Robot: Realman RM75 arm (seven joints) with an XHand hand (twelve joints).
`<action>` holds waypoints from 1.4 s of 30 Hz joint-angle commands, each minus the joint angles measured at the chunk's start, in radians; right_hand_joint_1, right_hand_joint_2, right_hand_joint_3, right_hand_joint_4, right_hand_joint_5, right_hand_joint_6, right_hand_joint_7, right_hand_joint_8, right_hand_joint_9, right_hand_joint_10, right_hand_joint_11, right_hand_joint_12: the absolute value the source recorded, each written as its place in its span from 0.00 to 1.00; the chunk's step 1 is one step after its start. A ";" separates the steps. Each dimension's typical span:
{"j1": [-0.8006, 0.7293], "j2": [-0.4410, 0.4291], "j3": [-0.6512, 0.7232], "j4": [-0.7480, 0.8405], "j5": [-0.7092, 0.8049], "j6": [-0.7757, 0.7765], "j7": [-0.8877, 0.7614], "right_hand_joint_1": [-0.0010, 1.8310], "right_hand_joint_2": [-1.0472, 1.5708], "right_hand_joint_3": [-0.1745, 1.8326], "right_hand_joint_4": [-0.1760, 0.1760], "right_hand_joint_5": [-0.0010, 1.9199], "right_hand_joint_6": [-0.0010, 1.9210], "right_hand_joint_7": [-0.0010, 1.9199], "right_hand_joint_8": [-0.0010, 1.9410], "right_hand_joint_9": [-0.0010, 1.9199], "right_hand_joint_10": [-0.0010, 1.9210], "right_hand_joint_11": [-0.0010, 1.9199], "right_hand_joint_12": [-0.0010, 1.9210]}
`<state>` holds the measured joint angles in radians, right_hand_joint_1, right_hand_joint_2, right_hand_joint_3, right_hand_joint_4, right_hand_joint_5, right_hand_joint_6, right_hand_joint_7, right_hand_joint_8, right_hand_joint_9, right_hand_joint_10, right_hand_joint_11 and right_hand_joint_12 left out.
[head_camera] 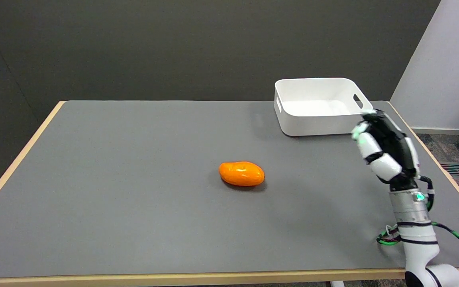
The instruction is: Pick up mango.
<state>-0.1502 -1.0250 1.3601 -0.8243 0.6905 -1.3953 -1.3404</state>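
Pickup not yet begun: mango [241, 173] lay untouched near the tabletop's middle, well apart from the hand [385, 147], which was raised above the right edge just in front of the bin [289, 121], holding nothing, tilted upward toward the bin, finger spread indiscernible.

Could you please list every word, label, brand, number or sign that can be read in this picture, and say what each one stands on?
None: no readable text shows in the head view.
The mango is plain orange, with no sticker.
The white bin shows bare walls and handle slots, no label.
The right hand and its arm bear no legible marking; only green lights glow on the hand and at the wrist.
The table is plain grey.
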 commanded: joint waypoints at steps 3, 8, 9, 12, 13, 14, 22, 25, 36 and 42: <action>0.094 -0.024 0.131 -0.725 -0.643 1.207 -0.788 0.53 0.67 0.55 0.23 0.21 0.46 0.37 0.57 0.37 0.75 0.22 0.88; 0.157 -0.052 0.065 -0.927 -0.947 1.583 -0.770 0.52 0.66 0.55 0.26 0.21 0.42 0.36 0.50 0.34 0.71 0.23 0.88; 0.165 -0.047 0.043 -0.943 -0.970 1.615 -0.767 0.52 0.66 0.55 0.26 0.21 0.42 0.35 0.50 0.34 0.71 0.24 0.89; 0.214 -0.002 -0.065 -1.019 -1.028 1.752 -0.765 0.51 0.65 0.55 0.25 0.21 0.42 0.35 0.49 0.34 0.70 0.25 0.90; 0.238 0.020 -0.104 -1.057 -1.048 1.804 -0.765 0.50 0.65 0.55 0.25 0.21 0.41 0.35 0.48 0.34 0.70 0.25 0.90; 0.255 0.034 -0.132 -1.082 -1.063 1.843 -0.766 0.50 0.65 0.55 0.25 0.21 0.41 0.35 0.47 0.34 0.70 0.25 0.90; 0.497 0.169 -0.393 -1.109 -1.204 2.107 -0.773 0.46 0.64 0.55 0.36 0.21 0.38 0.34 0.44 0.33 0.68 0.25 0.89; 0.529 0.197 -0.400 -1.102 -1.204 2.116 -0.773 0.43 0.64 0.54 0.43 0.20 0.36 0.34 0.43 0.33 0.66 0.23 0.87; 0.437 0.263 -0.340 -1.104 -1.128 2.160 -0.775 0.32 0.63 0.53 0.51 0.17 0.32 0.29 0.34 0.28 0.59 0.18 0.82; 0.360 0.234 -0.309 -1.106 -0.951 2.151 -0.775 0.31 0.62 0.53 0.46 0.16 0.30 0.27 0.31 0.26 0.57 0.18 0.82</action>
<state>0.2602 -0.8402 1.0655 -1.8369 -0.3789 0.5548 -2.0703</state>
